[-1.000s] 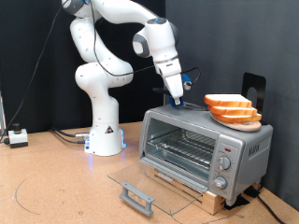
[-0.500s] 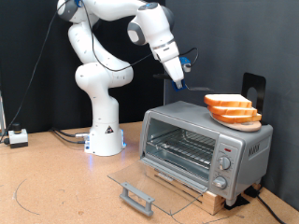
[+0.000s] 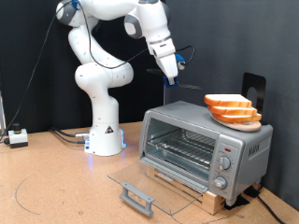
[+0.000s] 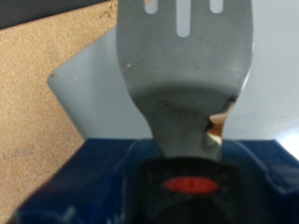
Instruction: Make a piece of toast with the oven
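Note:
The silver toaster oven point(image 3: 238, 143) stands at the exterior view's right on a wooden block. Its glass door point(image 3: 154, 180) lies open and flat, with the grey bar handle point(image 3: 137, 197) at the front. The wire rack point(image 3: 177, 149) inside is bare. Slices of bread point(image 3: 231, 108) are stacked on top of the oven. My gripper point(image 3: 174, 75) hangs in the air above and to the left of the oven top. In the wrist view it is shut on a grey slotted spatula point(image 4: 187, 65) with a black handle. The grey oven top point(image 4: 93, 103) lies below the blade.
The white arm base point(image 3: 105, 135) stands left of the oven. A small white box with cables point(image 3: 17, 138) sits at the far left. A black stand point(image 3: 253, 89) rises behind the bread. Round knobs point(image 3: 222, 164) are on the oven's right panel.
My gripper has risen from just above the oven top and moved up and slightly left, away from the bread. The oven, door and bread have not moved.

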Robot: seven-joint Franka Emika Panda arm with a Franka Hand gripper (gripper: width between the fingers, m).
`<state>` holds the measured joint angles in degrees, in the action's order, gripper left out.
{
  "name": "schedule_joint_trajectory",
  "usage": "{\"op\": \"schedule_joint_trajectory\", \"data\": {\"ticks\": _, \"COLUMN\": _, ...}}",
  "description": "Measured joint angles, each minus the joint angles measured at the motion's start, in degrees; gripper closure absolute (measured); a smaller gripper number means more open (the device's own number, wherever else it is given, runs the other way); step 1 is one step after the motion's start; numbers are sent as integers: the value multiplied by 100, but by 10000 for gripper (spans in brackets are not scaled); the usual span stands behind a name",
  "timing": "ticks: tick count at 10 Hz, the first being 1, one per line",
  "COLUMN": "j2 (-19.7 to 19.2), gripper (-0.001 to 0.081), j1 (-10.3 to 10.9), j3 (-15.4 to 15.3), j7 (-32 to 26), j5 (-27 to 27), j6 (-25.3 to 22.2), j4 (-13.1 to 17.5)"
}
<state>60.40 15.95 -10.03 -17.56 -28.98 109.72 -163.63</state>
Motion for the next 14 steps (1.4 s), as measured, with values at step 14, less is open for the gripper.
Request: {"op": "schedule_joint_trajectory", "data": {"ticks": 14, "j2": -136, "gripper": 389, "j1": -1765, "j3": 1549, "j7": -370, "j5": 1904, "j6": -261, "j4": 275}}
